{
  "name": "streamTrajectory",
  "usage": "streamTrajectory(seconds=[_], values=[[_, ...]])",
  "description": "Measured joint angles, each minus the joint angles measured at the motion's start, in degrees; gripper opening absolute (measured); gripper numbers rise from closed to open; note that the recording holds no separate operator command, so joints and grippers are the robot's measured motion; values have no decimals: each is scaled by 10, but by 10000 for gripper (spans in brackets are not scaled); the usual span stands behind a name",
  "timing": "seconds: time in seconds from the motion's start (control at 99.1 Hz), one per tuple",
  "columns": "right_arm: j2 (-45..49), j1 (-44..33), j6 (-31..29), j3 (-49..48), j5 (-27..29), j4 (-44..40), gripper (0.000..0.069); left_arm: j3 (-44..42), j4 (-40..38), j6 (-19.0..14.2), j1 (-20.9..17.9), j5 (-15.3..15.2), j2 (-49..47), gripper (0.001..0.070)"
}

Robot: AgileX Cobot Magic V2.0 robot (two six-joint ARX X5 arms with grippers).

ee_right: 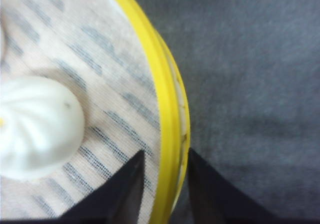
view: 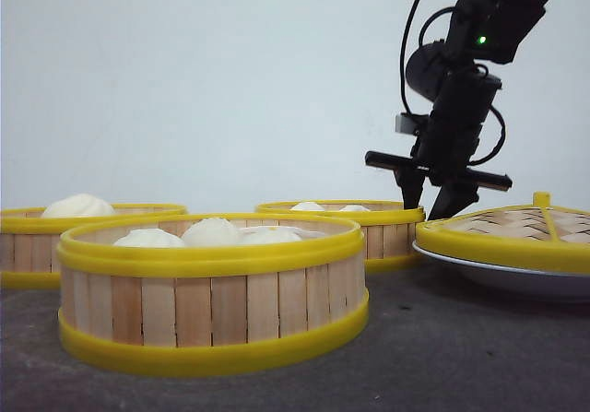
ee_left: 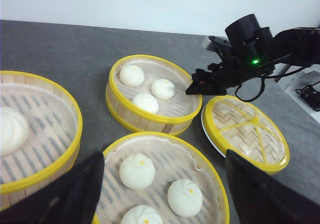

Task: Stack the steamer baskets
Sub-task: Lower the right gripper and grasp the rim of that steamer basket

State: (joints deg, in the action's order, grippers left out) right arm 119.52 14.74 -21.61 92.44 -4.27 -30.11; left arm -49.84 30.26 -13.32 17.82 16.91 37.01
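Three steamer baskets holding white buns stand on the dark table: one at the front centre (view: pixel 212 292) (ee_left: pixel 160 179), one at the back left (view: pixel 92 232) (ee_left: pixel 35 139), one at the back right (view: pixel 346 232) (ee_left: pixel 152 93). My right gripper (view: pixel 429 195) (ee_left: pixel 192 89) (ee_right: pixel 165 154) is down at the back-right basket's right side. Its jaws sit astride the yellow rim (ee_right: pixel 170 114), one finger (ee_right: pixel 120 189) inside over the cloth liner and one (ee_right: pixel 210 194) outside, with a small gap left on the inner side. My left gripper (ee_left: pixel 162 194) hovers wide open above the front basket.
A flat woven lid (view: pixel 516 232) (ee_left: pixel 247 131) with a yellow rim rests on a white plate (view: pixel 498 278) at the right, close to the right gripper. A white wall stands behind the table. Cables (ee_left: pixel 310 91) lie off the table's far right.
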Motion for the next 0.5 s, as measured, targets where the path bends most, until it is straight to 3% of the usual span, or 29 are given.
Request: streamTrajectory(seconds=[0.222,0.504], values=[[2,7,-16,2,33,8,31,0,5,2,0,0,0,469],[4,10,-43,2,51,26,22,0,23,3,0,0,-1,469]])
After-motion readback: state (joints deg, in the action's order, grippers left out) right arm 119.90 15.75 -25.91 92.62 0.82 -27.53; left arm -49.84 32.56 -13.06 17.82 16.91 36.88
